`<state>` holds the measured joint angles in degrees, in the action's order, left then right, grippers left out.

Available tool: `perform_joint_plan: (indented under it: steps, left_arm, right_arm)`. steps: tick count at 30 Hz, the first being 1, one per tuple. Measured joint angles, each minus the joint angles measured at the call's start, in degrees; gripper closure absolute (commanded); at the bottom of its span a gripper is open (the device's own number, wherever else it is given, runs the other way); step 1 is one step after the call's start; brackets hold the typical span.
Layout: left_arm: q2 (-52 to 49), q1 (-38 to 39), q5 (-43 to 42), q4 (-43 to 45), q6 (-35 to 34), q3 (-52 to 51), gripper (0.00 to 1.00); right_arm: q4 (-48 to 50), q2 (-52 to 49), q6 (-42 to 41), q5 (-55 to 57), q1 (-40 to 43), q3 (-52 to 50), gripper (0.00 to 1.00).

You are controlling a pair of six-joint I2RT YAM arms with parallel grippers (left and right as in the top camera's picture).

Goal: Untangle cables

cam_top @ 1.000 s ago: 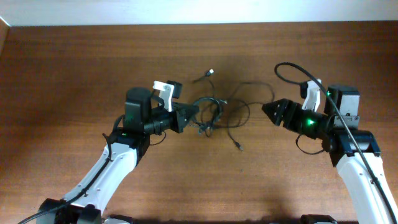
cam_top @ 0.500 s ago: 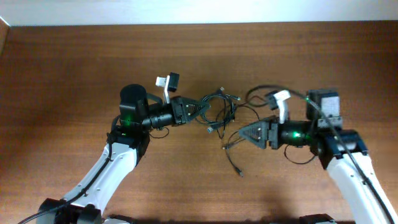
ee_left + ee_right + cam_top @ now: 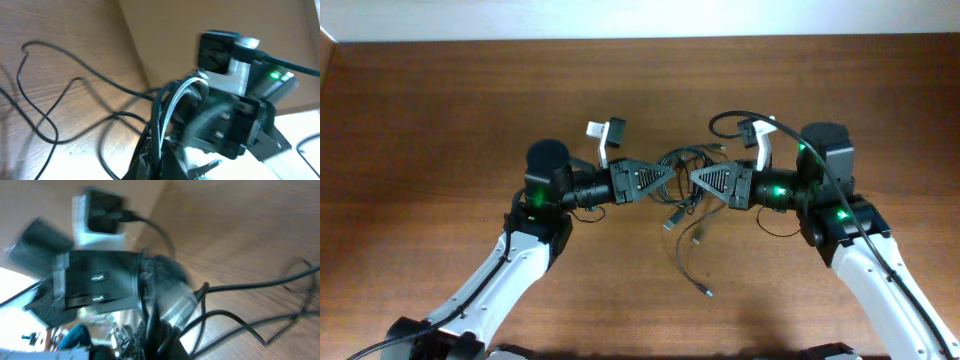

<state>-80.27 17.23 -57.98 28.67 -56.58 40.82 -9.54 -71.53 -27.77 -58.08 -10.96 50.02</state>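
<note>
Two robot arms met at the middle of a brown wooden table [image 3: 440,110], tips facing each other and nearly touching. Between them hung one tangle of the cables [image 3: 682,160], thin black cords looped over one another. How many cords made up the knot could not be counted. Three loose ends trailed below it toward the near edge. One carried a pale plug [image 3: 670,221] just under the knot, and another ended in a plug [image 3: 706,291] farther down.

The left gripper [image 3: 667,175] had its two fingers pressed together on strands of the tangle. The right gripper [image 3: 696,178] was also drawn to a closed point among the cords, but motion blur hid whether it pinched any. In the left wrist view, more cord hung in open loops above the wood.
</note>
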Motion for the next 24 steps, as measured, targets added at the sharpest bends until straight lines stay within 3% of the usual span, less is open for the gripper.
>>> perform_joint_plan:
  steps: [1, 2, 4, 7, 10, 11, 12, 15, 16, 17, 18, 20, 22, 24]
  left_arm:
    - [0.1, 0.2, 1.3, -4.3, 0.1, 0.2, 0.99]
    - [0.4, 1.2, 1.4, -6.6, 0.3, 0.7, 0.90]
    - [1.4, 2.4, 1.8, -9.0, 1.1, 1.4, 0.89]
    - [1.7, 3.8, 5.0, -11.0, 1.8, 1.6, 0.91]
    - [1.7, -2.2, 5.0, -1.1, 1.2, 1.1, 0.82]
    - [1.6, -5.2, 6.0, 0.9, 0.1, 1.1, 0.92]
    - [1.2, -11.2, 9.2, 1.6, -2.4, 1.1, 1.00]
    - [0.4, -15.5, 11.9, 1.6, -6.8, 1.0, 0.98]
    - [0.4, -15.6, 11.4, 1.6, -7.1, 1.0, 0.71]
    - [0.3, -15.6, 7.8, 3.3, -6.4, 0.9, 0.06]
    - [-0.3, -15.3, -0.7, 11.9, 0.7, 0.3, 0.01]
    - [-0.1, -14.1, -16.7, 17.9, 11.5, 0.3, 0.01]
    - [-0.1, -12.9, -25.1, 17.6, 19.0, 0.3, 0.06]
    - [0.0, -10.1, -27.5, 12.0, 27.1, 0.4, 0.00]
  right_arm:
    - [9.6, -0.5, 0.3, -6.6, -0.1, -0.7, 0.96]
    - [17.2, -1.0, 0.8, -12.5, -0.4, -1.0, 0.96]
    - [25.1, -1.6, 1.3, -19.8, -0.4, -1.4, 0.96]
    - [25.6, -1.9, 2.2, -22.4, -0.4, -1.4, 0.96]
    - [26.3, -3.1, 5.6, -23.0, -0.5, -1.4, 0.96]
    - [26.3, -3.5, 6.2, -23.7, -0.5, -1.4, 0.95]
    - [26.6, -5.2, 7.4, -26.7, -0.6, -1.2, 0.86]
    - [26.7, -9.6, 8.5, -27.9, -0.7, -1.0, 0.94]
    - [26.7, -11.3, 8.6, -27.6, -0.7, -1.0, 0.96]
    - [26.5, -13.5, 8.1, -26.4, -0.7, -1.0, 0.96]
    - [26.6, -13.9, 6.4, -24.9, -0.7, -1.0, 0.96]
    - [26.6, -13.9, 2.0, -23.8, -0.7, -0.9, 0.96]
    - [26.7, -13.9, -3.1, -23.9, -0.7, -0.9, 0.96]
    - [26.7, -13.9, -6.6, -24.1, -0.7, -0.9, 0.96]
